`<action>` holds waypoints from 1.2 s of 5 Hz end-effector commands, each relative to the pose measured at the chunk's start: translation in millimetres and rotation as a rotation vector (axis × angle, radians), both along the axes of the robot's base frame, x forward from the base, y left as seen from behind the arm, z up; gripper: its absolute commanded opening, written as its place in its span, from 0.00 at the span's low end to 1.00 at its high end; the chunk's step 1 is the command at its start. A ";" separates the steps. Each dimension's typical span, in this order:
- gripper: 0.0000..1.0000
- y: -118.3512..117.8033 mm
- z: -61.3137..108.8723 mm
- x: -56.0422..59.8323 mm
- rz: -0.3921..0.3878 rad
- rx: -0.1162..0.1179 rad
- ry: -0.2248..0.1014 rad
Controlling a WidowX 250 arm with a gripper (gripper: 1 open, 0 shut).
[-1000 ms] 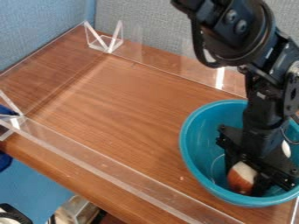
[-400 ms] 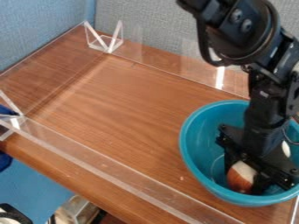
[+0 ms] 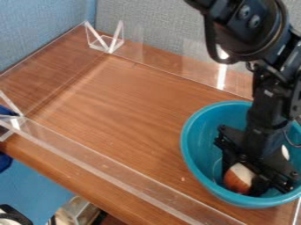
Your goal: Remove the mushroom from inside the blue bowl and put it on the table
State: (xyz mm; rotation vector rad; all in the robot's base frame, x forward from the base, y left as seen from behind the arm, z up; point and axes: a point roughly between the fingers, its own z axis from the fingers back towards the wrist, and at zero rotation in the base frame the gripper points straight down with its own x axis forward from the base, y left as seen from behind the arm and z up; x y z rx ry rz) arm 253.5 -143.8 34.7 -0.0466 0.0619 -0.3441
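Table: you are seeing bare brown wood (image 3: pixel 123 105) stretching left of the bowl, waiting as the place for the drop.
Bowl: the blue bowl (image 3: pixel 189 141) is standing where it was standing a second ago, so you are not dragging it.
Mushroom: it (image 3: pixel 238 178) is sitting low inside the bowl, toward the near side, reddish cap showing; it is shifting only a touch leftward.
Gripper: you are keeping the fingers (image 3: pixel 245 172) clenched on the mushroom, down inside the bowl, so the grasp is looking made but the lift is still lying ahead.
Arm: above the bowl, the upper arm (image 3: pixel 245 25) is edging rightward, which is probably meaning that you are beginning to move off.
White thing: it (image 3: pixel 286 151) is showing beside the gripper, at the bowl's right, partly hidden.
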 end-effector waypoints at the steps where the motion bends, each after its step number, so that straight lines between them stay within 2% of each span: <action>1: 0.00 -9.6 18.0 -5.0 0.012 -0.018 -0.044; 3: 0.00 -14.4 11.2 -4.1 -0.003 -0.012 -0.052; 5: 0.00 -20.0 18.9 -2.8 -0.034 -0.005 -0.059; 6: 0.00 -30.5 11.8 -2.9 -0.077 -0.001 -0.063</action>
